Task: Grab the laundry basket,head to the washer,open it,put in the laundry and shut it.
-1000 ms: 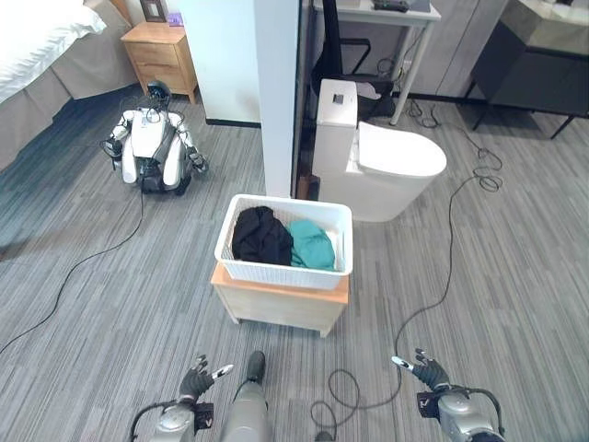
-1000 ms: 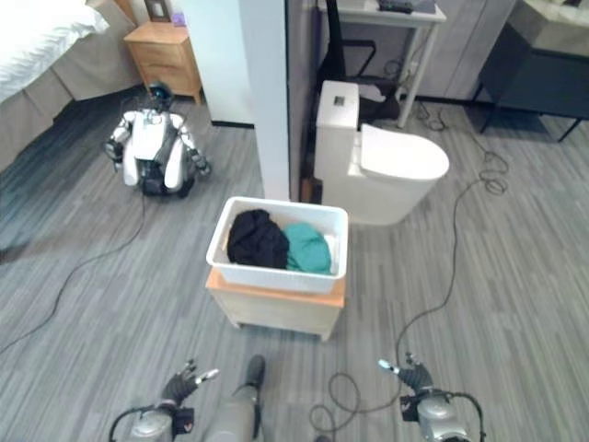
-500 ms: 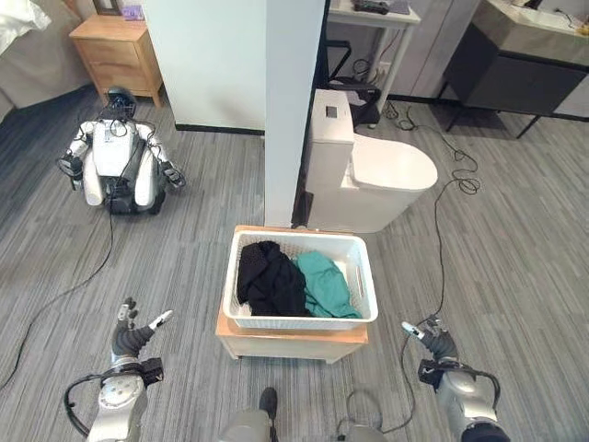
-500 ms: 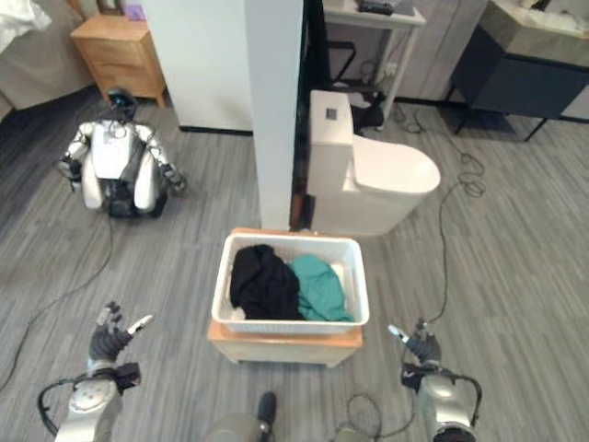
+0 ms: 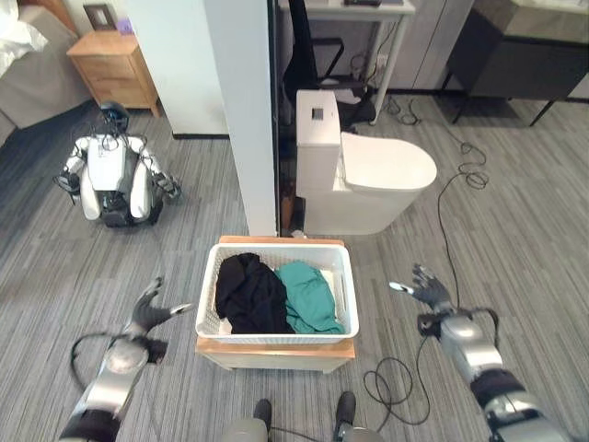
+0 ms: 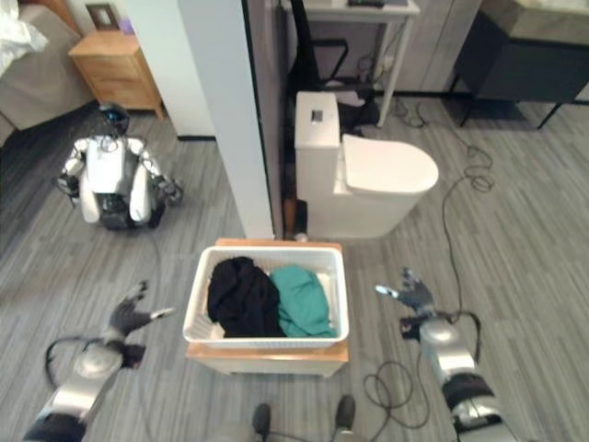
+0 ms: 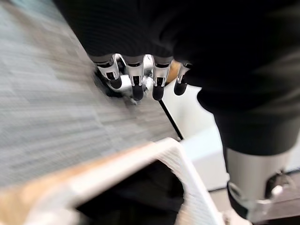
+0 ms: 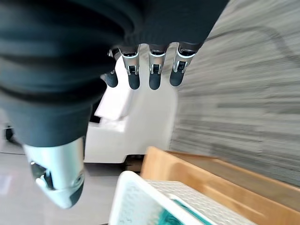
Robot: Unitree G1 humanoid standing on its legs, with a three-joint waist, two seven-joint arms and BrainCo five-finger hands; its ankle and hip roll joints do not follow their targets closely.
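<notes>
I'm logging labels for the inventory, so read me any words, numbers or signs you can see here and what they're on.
No readable text on anything here.
Laundry basket: plain white, no label visible.
Toilet: a small dark panel on the tank, too small to tell whether it bears print.

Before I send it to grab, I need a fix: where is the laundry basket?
In the left eye view the laundry basket sits on a low wooden stand straight ahead, between the open left hand and right hand, before the toilet.
</notes>
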